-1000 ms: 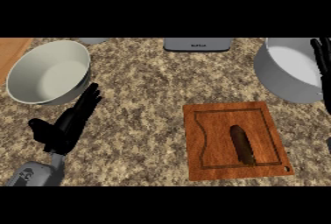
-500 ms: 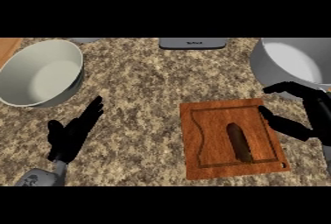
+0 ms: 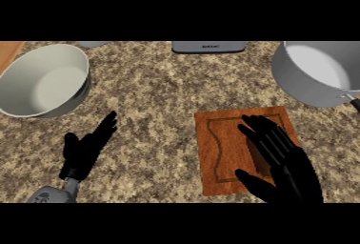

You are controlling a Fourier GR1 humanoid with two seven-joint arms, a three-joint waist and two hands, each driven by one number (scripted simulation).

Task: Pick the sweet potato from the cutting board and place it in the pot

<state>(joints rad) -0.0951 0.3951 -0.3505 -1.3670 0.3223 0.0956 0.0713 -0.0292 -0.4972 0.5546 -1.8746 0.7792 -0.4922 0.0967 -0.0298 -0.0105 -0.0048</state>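
Mostly hidden, the sweet potato (image 3: 262,164) shows only as a thin dark brown sliver between the right hand's (image 3: 281,164) thumb and palm, so its shape and skin cannot be read beyond a long, dark form lying lengthwise on the cutting board (image 3: 219,143). That hand hangs directly over it, fingers (image 3: 264,131) straight and slightly spread, pointing toward 11 o'clock, thumb out toward 9 o'clock; nothing is curled round the vegetable yet. By my reading the step in hand is the reach, with the grasp not yet made. The next move calls for the fingers and thumb to close round the sweet potato along its narrow width, then a lift and a carry toward 1 o'clock.

That is where the pot (image 3: 313,71) stands, close to the board, grey, its pale inside open to view and a dark handle at its 4 o'clock side. Across the speckled surface (image 3: 162,90), at 10 o'clock from the board, sits a large bowl (image 3: 45,78). The left hand (image 3: 84,150) rests at the view's 8 o'clock, fingers straight and holding nothing.
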